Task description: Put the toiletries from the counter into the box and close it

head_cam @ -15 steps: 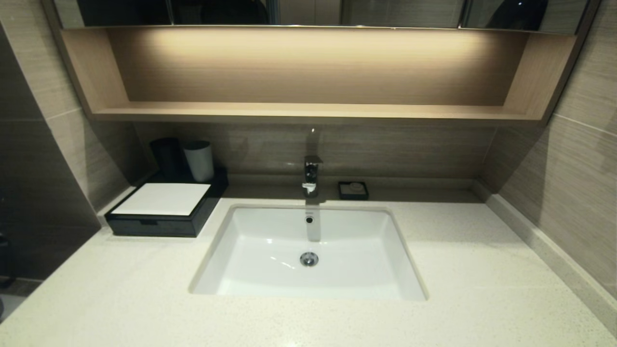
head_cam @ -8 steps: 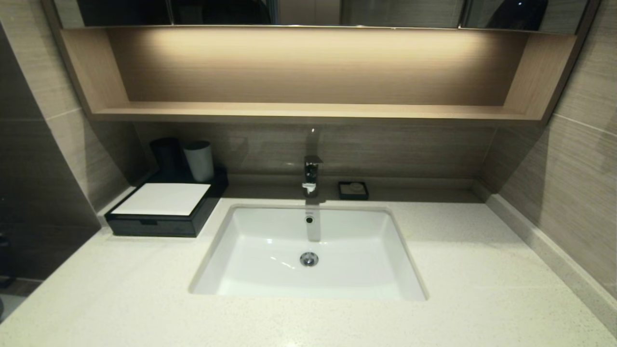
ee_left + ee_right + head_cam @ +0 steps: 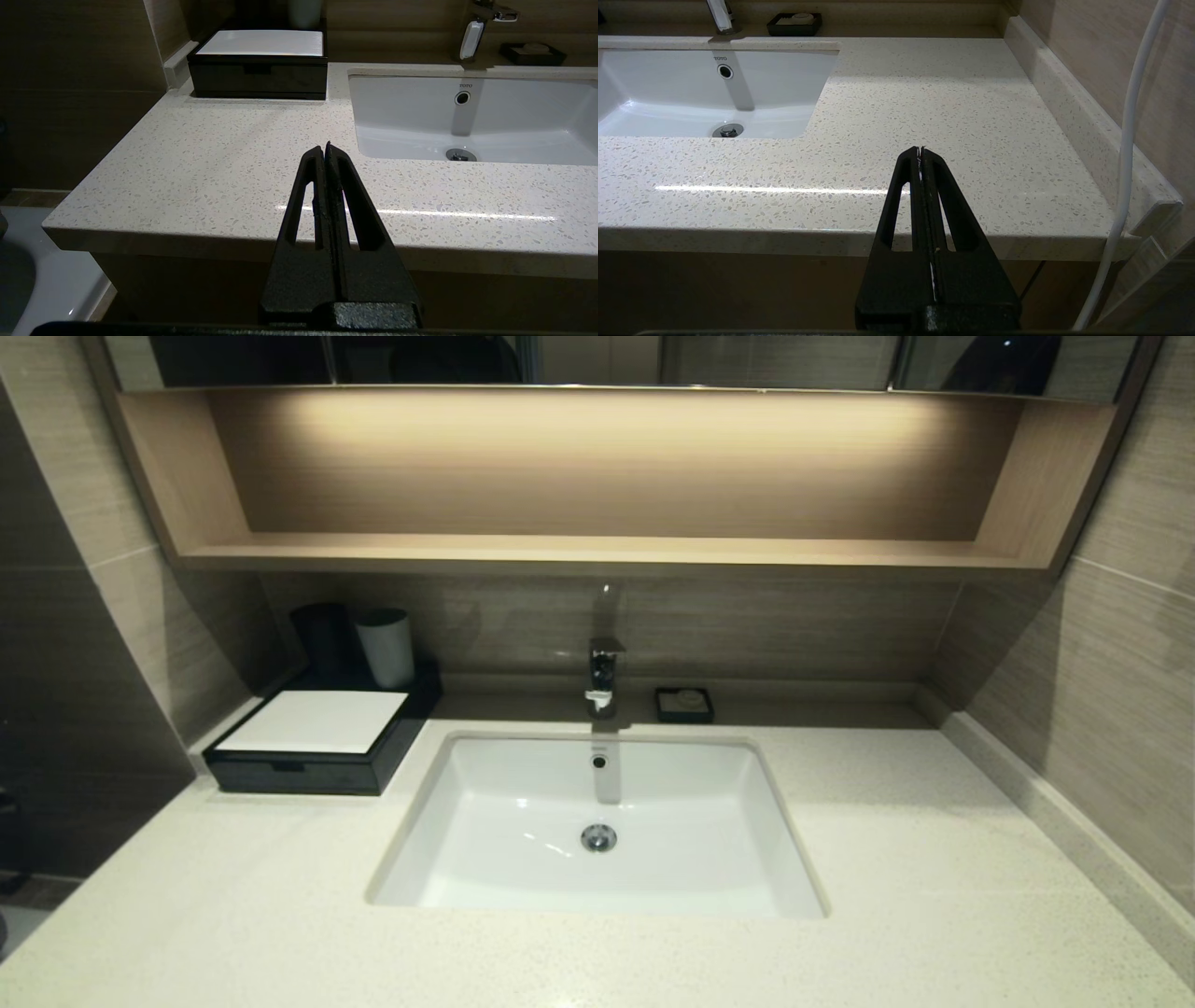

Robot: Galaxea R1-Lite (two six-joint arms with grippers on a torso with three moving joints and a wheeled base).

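Nothing differs from the earlier head pictures: every object sits exactly where it was, and neither arm shows in the head view. The box (image 3: 313,747) stands at the far left corner of the surface (image 3: 934,859), close to the left wall, its drawer pushed in flush and its white top panel facing up; its long axis runs from the front edge toward the back wall, with the drawer front facing the near edge. On its rear part stand a pale tumbler (image 3: 386,646) and a dark cup (image 3: 324,639), side by side. No sachets or wrapped stick can be seen anywhere on the surface. The white basin (image 3: 597,831) is sunk in the middle, the tap (image 3: 603,677) stands at its back rim, and a small black soap dish (image 3: 684,705) lies just right of the tap by the back wall. The left gripper (image 3: 325,148) hangs off the near edge on the left, its fingers pressed together on nothing. The right gripper (image 3: 920,151) hangs off the near edge on the right, likewise fully closed and empty, beside a white cable (image 3: 1129,140).
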